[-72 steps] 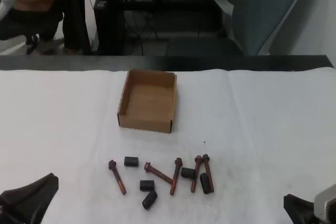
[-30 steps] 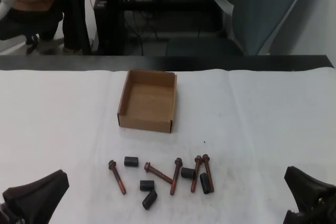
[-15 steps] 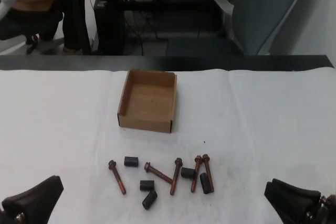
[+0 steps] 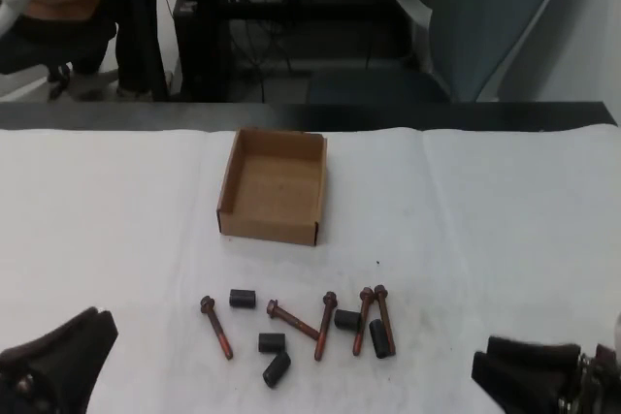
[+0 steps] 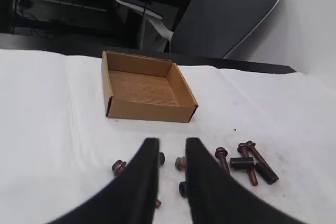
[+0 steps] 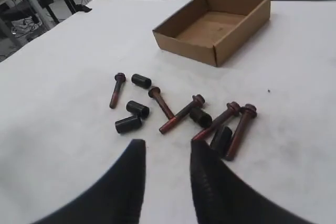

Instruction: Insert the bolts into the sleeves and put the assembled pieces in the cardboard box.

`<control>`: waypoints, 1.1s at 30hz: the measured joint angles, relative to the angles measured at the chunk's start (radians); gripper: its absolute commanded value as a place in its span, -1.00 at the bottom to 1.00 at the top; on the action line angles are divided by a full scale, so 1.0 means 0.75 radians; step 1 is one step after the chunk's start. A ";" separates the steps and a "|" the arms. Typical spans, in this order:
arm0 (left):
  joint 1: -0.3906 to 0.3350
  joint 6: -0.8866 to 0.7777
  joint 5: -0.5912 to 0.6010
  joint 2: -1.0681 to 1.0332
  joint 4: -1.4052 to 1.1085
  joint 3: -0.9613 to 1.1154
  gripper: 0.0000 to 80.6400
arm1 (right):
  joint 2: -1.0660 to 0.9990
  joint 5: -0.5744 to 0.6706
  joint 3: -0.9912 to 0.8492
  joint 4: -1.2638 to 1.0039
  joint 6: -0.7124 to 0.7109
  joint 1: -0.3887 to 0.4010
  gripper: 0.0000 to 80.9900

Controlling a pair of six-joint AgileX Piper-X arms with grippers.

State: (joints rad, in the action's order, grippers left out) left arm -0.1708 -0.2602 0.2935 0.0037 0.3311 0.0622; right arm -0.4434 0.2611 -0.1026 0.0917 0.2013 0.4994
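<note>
While five copper-coloured bolts (image 4: pixel 215 328) and five black sleeves (image 4: pixel 242 298) lie scattered on the white bench (image 4: pixel 505 220), well short of the open cardboard box (image 4: pixel 267 224), the high view puts the left gripper (image 4: pixel 87 329) and right gripper (image 4: pixel 493 367) at the near corners. Left wrist view: fingers (image 5: pixel 148 162) slightly parted, gripping nothing. Right wrist view: fingers (image 6: pixel 134 165) spread wider, empty, just short of the scatter.
</note>
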 measured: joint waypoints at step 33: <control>-0.165 -0.161 -0.006 -1.795 -0.122 0.710 0.22 | -1.733 -0.124 -1.380 1.116 -0.218 0.077 -0.29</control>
State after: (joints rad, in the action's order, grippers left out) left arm -0.2946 -0.3812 0.2892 -1.3426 0.2396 0.5945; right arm -1.7429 0.1682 -1.1376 0.9285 0.0379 0.5572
